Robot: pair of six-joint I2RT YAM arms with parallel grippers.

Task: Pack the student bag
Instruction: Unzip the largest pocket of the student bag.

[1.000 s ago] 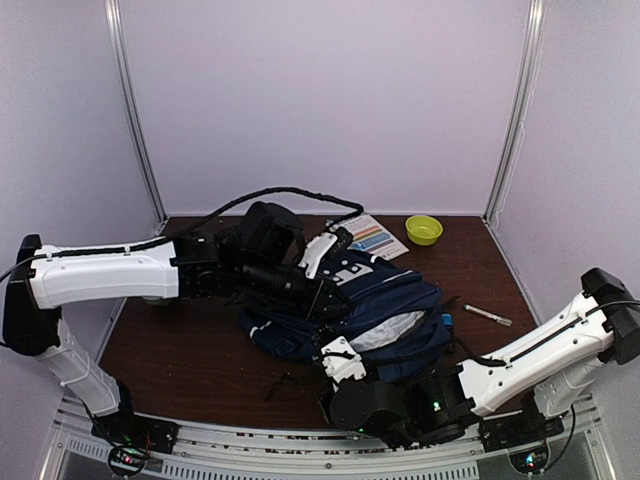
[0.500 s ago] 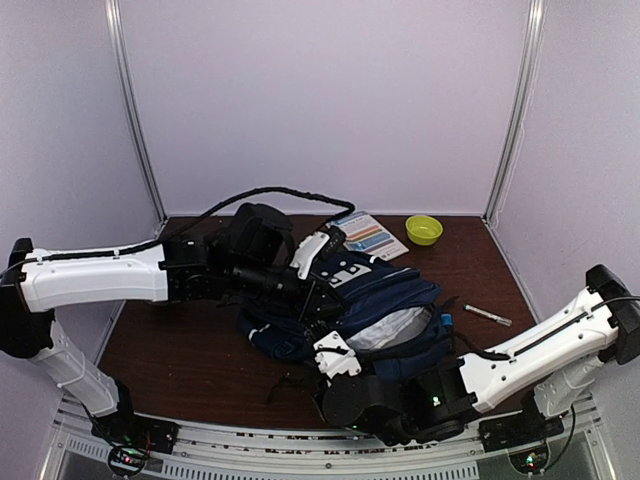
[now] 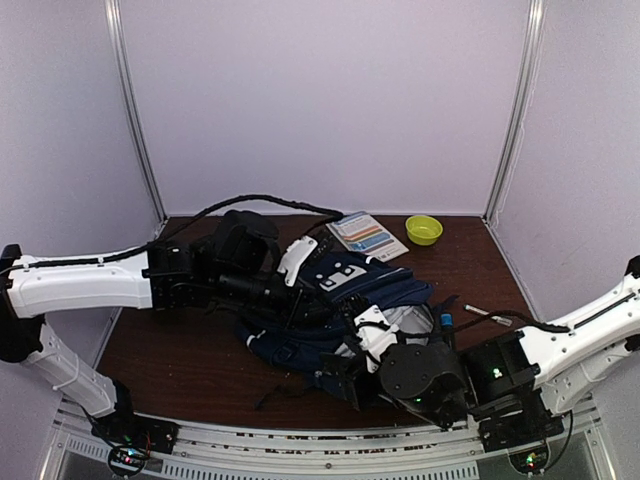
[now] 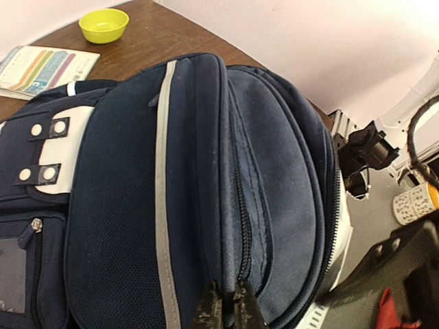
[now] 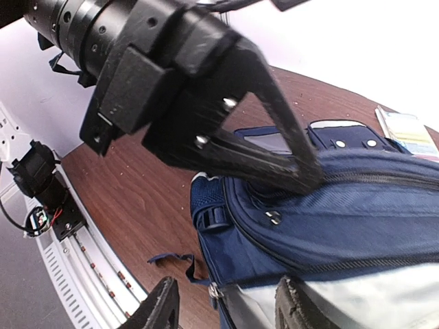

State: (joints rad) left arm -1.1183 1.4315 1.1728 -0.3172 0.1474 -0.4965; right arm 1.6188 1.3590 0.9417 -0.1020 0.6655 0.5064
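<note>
While reaching out level, left tool (image 4: 223,310) pinches student bag (image 4: 130,205) top | right tool (image 5: 228,305) spread at bag's near edge

You have the backpack (image 3: 392,292) lying front-up on the middle of the table, its pockets bulging. It is navy-blue fabric with a pale stripe curving over the front, a white patch with round studs, and zips along the seams. Pale grey shows at its near edge, and a strap trails onto the table.

Navy student bag (image 4: 206,171), left fingers (image 4: 206,310) pinched on its zipper ridge, yellow bowl (image 4: 103,25), booklet (image 4: 44,68) beyond
</note>
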